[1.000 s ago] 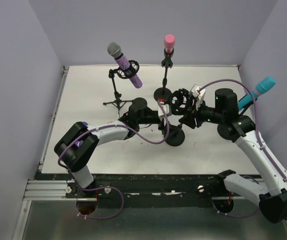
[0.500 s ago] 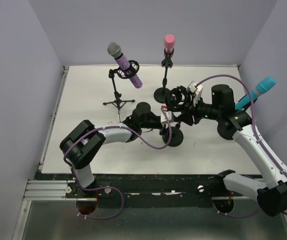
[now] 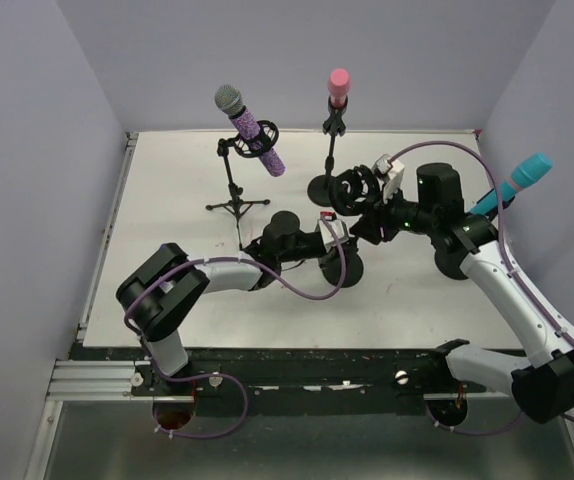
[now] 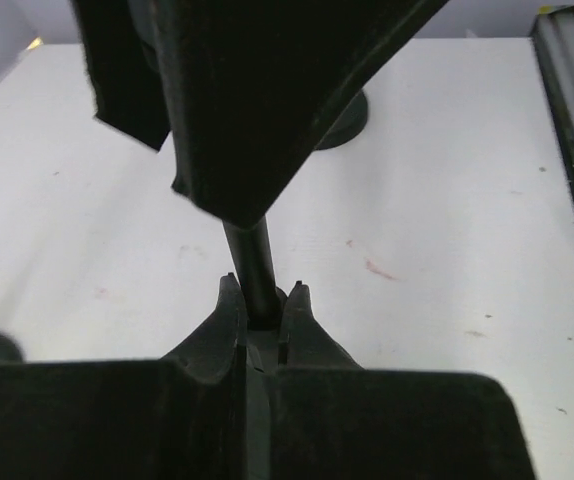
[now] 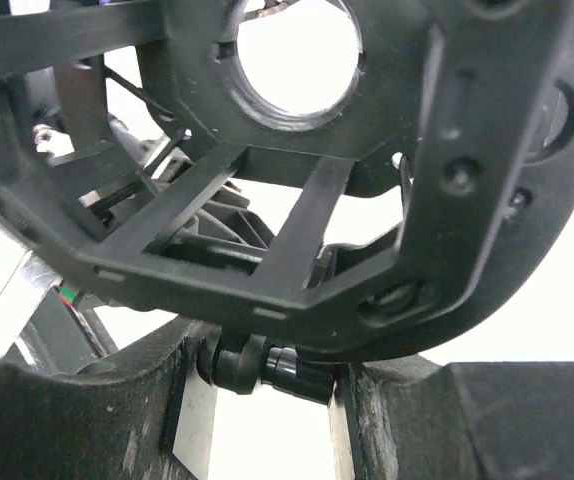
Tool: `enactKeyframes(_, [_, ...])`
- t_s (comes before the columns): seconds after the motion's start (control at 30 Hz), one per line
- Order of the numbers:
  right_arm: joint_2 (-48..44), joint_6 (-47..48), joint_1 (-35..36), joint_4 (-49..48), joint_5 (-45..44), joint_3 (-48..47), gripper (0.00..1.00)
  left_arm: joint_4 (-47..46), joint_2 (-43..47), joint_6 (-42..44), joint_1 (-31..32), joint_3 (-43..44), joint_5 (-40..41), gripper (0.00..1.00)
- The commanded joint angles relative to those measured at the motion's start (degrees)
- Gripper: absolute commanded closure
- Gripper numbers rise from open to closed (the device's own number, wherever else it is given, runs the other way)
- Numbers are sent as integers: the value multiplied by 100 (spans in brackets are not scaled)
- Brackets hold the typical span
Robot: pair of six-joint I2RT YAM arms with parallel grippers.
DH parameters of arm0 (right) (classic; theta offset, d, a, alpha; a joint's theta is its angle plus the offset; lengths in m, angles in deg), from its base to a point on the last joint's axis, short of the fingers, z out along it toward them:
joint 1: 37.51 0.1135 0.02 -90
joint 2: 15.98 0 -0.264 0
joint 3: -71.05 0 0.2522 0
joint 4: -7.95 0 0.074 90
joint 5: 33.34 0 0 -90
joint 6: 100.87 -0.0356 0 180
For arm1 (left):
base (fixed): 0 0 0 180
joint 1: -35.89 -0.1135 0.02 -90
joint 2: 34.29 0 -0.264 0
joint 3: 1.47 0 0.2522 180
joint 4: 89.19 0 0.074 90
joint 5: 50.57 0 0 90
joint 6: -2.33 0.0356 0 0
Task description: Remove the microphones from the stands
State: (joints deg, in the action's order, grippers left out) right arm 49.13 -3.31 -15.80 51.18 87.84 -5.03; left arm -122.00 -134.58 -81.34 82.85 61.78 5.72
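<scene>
At the centre of the table (image 3: 167,200), nearest me, the left gripper (image 4: 260,300) was clenched low on the pole (image 4: 254,262) of the stand (image 3: 347,270). The pole stood close to upright, its long axis vertical, with the shock mount (image 5: 447,120) at its top end. The right gripper (image 5: 267,395), reaching in from 3 o'clock, grasped that mount by its lower fitting. The mount's ring looked hollow from the wrist camera, so I could tell that no microphone sat in it.

A second before, the left jaws had been spread and short of the pole. Since then they had closed on it, and the mount had shifted slightly toward 11 o'clock.

Farther off:
- At 3 o'clock, the teal microphone (image 3: 520,178) pointed toward 1 o'clock.
- At 11 o'clock, the purple microphone (image 3: 255,132) slanted with its head toward 11.
- At 12 o'clock, the pink microphone (image 3: 338,86) stood upright.
</scene>
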Motion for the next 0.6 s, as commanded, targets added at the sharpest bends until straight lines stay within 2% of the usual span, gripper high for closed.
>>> enactKeyframes(0.0, [212,-1622,43,-250,-997,-516,99,928,859,615,-47,-414,1365,100])
enactKeyframes(0.03, [327,-1851,52,-93,-1174,-631,99,1078,1088,685,-20,-475,1663,100])
enactKeyframes(0.1, [747,-2116,52,346,-966,-973,99,1500,1528,791,41,-520,2610,100])
enactKeyframes(0.17, [1318,-2476,61,900,-632,-1386,99,1930,1653,338,85,-372,4058,100])
enactKeyframes(0.2, [1608,-2634,52,1137,-439,-1553,99,2341,1644,151,77,-214,4379,100])
enactKeyframes(0.3, [1725,-2890,52,754,-77,-1336,99,2758,1609,88,68,-194,4225,100])
enactKeyframes(0.43, [1796,-2698,43,473,-95,-1028,99,3108,1521,184,41,-274,3381,100])
enactKeyframes(0.47, [1761,-2593,43,376,19,-940,99,3249,1539,211,33,-248,3232,82])
enactKeyframes(0.53, [1612,-2304,52,165,317,-730,99,3469,1661,228,-64,-256,2934,39])
enactKeyframes(0.57, [1533,-2154,43,-19,467,-615,99,3514,1766,229,-169,-300,2741,24])
